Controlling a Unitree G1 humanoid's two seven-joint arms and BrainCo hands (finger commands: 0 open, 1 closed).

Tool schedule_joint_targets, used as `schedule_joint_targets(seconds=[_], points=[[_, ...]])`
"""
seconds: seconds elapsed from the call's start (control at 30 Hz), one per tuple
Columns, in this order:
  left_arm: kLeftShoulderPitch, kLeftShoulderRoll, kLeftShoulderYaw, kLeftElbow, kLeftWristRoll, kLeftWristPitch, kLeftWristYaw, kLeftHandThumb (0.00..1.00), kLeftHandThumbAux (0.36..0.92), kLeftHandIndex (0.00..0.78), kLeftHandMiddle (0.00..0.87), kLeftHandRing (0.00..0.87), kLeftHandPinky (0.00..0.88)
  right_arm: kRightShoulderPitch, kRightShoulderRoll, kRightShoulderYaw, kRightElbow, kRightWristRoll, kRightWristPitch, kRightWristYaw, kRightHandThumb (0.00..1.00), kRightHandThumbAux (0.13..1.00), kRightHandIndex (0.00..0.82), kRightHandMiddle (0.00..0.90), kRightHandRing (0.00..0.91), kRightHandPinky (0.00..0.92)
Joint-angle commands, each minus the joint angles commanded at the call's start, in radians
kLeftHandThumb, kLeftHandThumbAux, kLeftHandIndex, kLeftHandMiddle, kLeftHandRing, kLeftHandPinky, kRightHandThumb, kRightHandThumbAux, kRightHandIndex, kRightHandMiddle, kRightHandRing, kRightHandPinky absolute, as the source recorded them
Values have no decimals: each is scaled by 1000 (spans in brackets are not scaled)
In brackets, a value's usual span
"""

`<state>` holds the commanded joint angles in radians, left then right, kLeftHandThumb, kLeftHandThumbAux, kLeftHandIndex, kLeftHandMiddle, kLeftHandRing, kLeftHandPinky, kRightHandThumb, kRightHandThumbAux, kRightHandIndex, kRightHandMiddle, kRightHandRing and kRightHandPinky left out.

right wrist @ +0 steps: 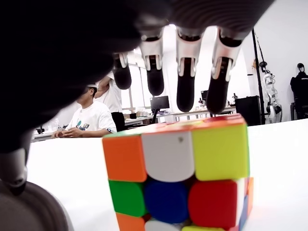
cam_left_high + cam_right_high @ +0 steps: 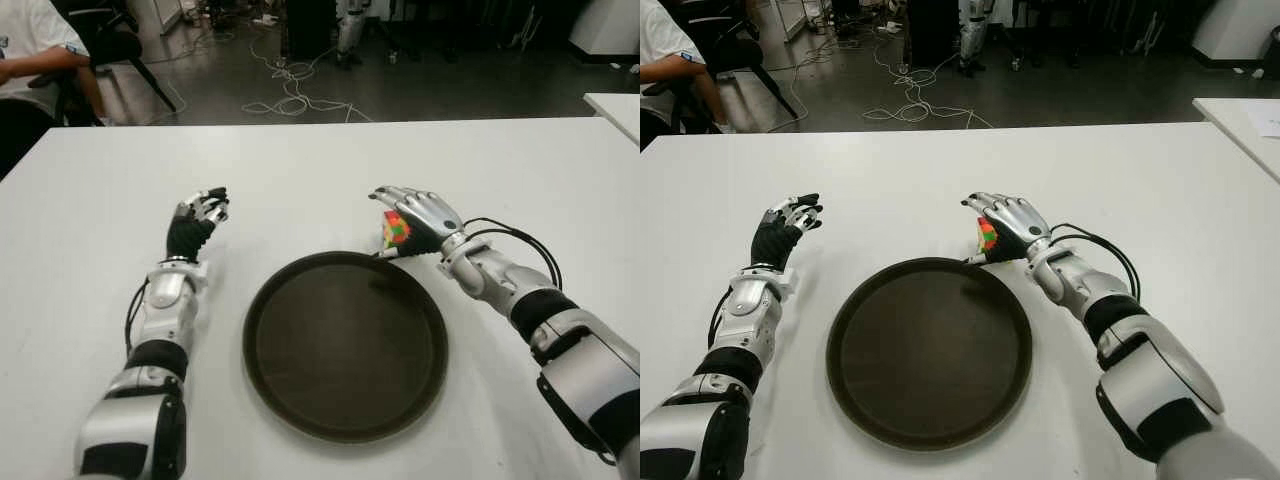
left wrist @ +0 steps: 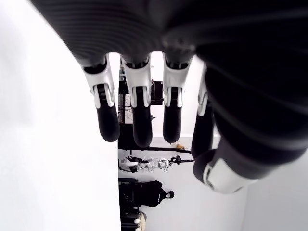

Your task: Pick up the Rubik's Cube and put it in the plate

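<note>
I read this as the reach-to-grasp step. Nearest me sits the plate (image 2: pixel 345 410), a round, dark brown tray with a low raised rim and a dull, smooth floor, nothing in it. Just past its far rim, on my right, my right hand (image 2: pixel 418 222) arches over the Rubik's Cube (image 1: pixel 178 175). The cube stands on the white table (image 2: pixel 320 170) under the palm. My fingers (image 1: pixel 185 91) hang spread above its top face, tips just clear of the glossy plastic, so they hold nothing yet. The cube's stickered squares are rounded and bright: orange, white, yellow, green, blue, red. Next, I judge, I must lower and curl fingers and thumb onto opposite faces, then lift it back over the rim. My left hand (image 2: pixel 200 215) shows left of the plate, fingers loosely bent, empty. Farther off, a person (image 2: pixel 35 50) sits.
</note>
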<state>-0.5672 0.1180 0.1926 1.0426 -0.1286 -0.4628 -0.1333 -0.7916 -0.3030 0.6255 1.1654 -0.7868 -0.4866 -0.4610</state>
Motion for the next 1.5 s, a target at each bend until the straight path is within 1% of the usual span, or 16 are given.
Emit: schedule_joint_targets(seconds=[0.33,0.47,0.67,0.9,1.13,1.33,1.5], points=[[-3,2,1,6,2,2,5,685,725,399,238,223,245,-10,1,-12,19,9,22,-1,0,486,121,158,202,309],[-6,4,2,19,3,0,6,687,724,399,236,220,242,-18,0,-20,34,16,24,2,0,491,119,157,202,306],[-8,5,3,20,0,-1,-1,688,723,399,234,221,249,-22,0,-27,42,19,31,-3,0,476,116,153,198,302],[-7,5,1,19,2,-7,-6,687,723,399,237,225,249,-25,0,-40,45,24,45,3,0,507,110,148,200,312],[-8,9,1,21,3,-7,-8,686,722,399,238,225,258,-27,0,-43,49,16,50,2,0,514,107,143,188,292],[-7,12,-4,21,10,-9,-9,685,722,399,236,224,261,-33,-2,-40,58,13,47,10,0,532,103,135,187,304],[-7,15,-9,21,14,-13,-10,684,722,399,237,226,262,-33,-2,-43,60,16,41,12,0,529,104,140,190,304]])
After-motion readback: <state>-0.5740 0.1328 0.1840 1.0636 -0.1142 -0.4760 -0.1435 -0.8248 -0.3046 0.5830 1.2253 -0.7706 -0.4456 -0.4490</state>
